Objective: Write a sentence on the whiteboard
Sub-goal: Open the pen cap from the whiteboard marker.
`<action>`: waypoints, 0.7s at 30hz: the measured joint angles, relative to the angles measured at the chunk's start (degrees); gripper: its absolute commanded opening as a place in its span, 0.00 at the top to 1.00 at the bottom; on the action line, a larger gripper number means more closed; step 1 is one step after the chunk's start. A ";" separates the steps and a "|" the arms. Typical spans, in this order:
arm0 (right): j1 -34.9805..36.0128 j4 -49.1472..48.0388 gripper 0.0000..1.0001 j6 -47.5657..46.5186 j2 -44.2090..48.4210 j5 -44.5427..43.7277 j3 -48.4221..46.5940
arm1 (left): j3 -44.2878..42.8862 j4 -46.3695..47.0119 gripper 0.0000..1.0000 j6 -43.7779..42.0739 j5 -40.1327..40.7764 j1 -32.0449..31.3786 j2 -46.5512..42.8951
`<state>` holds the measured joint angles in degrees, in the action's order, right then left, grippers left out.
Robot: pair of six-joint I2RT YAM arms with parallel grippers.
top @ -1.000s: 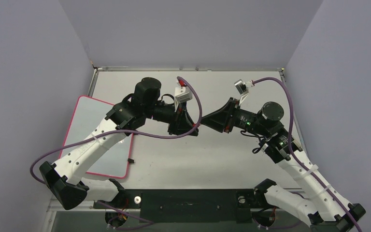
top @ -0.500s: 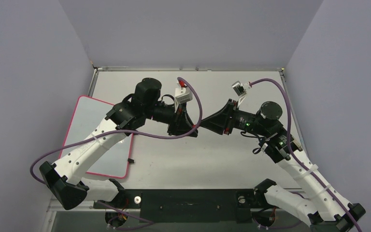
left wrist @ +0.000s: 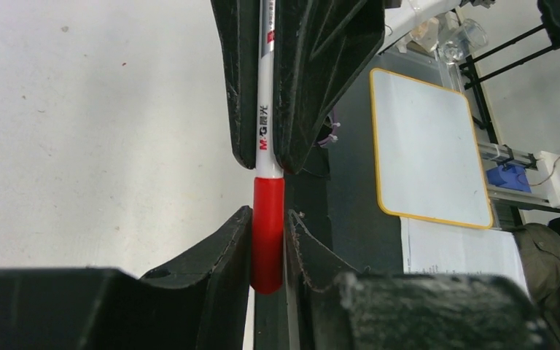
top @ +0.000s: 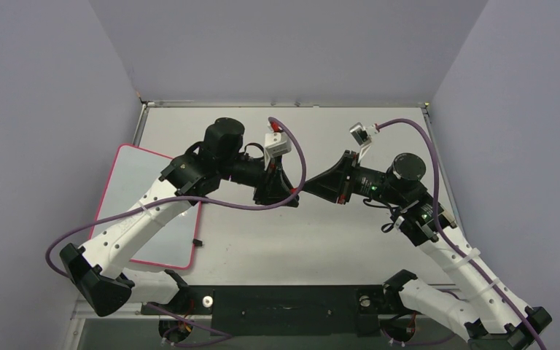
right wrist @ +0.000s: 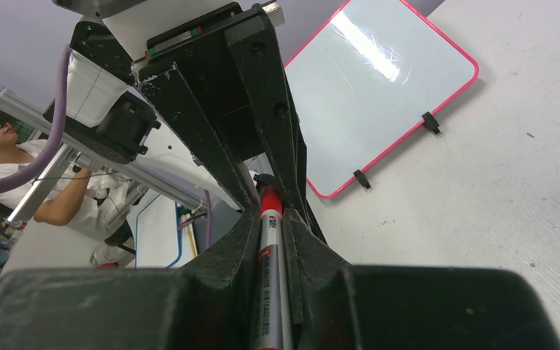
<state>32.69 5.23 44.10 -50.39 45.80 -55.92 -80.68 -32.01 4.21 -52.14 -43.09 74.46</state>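
One marker held off the table between both arms. Right gripper clamped on its white barrel; just past it, left gripper pinching the red cap. Beyond, whiteboard flat on table's left side, apart from marker.

Mid-table was blocked: left gripper and right gripper were tip to tip, both clamped on one marker (no gap to pass between them). Left arm lay over the whiteboard, crossing it from lower left to upper right; the board's upper-left and lower-right parts were open from above. Purple cable looped above the left wrist. Bare table was free near the bases and toward the back wall. Left wall stood just beside the whiteboard.
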 measured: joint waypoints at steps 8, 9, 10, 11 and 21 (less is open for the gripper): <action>-0.02 0.04 1.00 0.55 0.02 -1.86 0.24 | 0.09 0.96 1.00 -0.11 5.46 -0.72 -0.85; -0.02 0.00 1.00 0.81 0.02 -1.88 0.24 | 0.20 1.01 1.00 -0.46 5.81 -0.85 -1.18; -0.02 -0.11 1.00 1.18 0.04 -1.88 0.24 | 0.33 1.07 1.00 -0.42 6.23 -0.98 -1.46; -0.04 -0.17 1.00 1.57 0.00 -1.88 0.24 | 0.50 1.16 1.00 -0.50 6.99 -1.16 -1.81; -3.26 1.70 1.00 5.29 -1.66 -0.72 0.22 | 6.43 6.69 1.00 -6.21 25.86 -7.52 -6.23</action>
<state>29.43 6.94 49.39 -52.05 45.08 -55.70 -74.26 -25.32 -2.00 -26.28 -50.61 68.23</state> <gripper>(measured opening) 0.098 0.117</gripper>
